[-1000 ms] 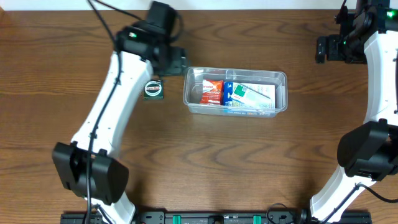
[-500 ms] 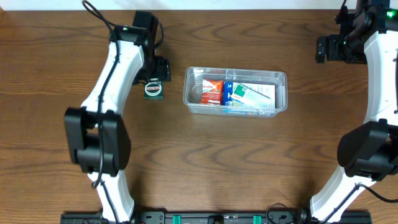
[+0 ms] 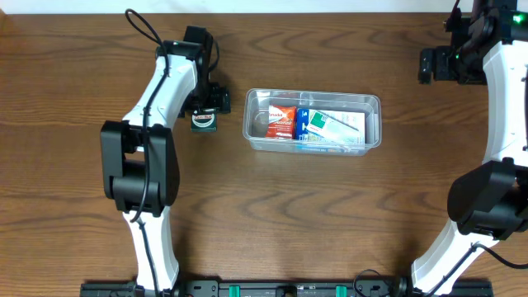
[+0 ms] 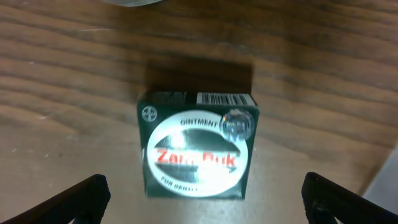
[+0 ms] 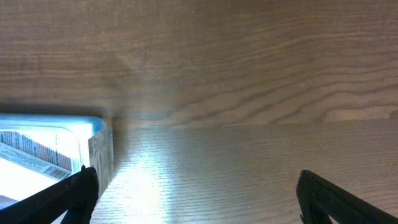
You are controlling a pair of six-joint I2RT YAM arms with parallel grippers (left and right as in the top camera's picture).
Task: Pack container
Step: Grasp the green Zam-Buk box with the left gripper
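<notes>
Robotics lab, wooden table (image 3: pixel 330 206), robot arm (image 3: pixel 161 87)

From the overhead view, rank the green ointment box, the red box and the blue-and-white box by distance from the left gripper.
1. Green ointment box, on the table at the left gripper.
2. Red box, in the left end of the container.
3. Blue-and-white box, farther right inside it.

We see a dark brown wooden table (image 3: pixel 330 214) with fine horizontal grain filling the view — a pale white strip (image 3: pixel 330 5) runs beyond its far edge, a black rail (image 3: pixel 289 289) along the near edge. Soft glare (image 5: pixel 180 168) brightens the wood.
</notes>
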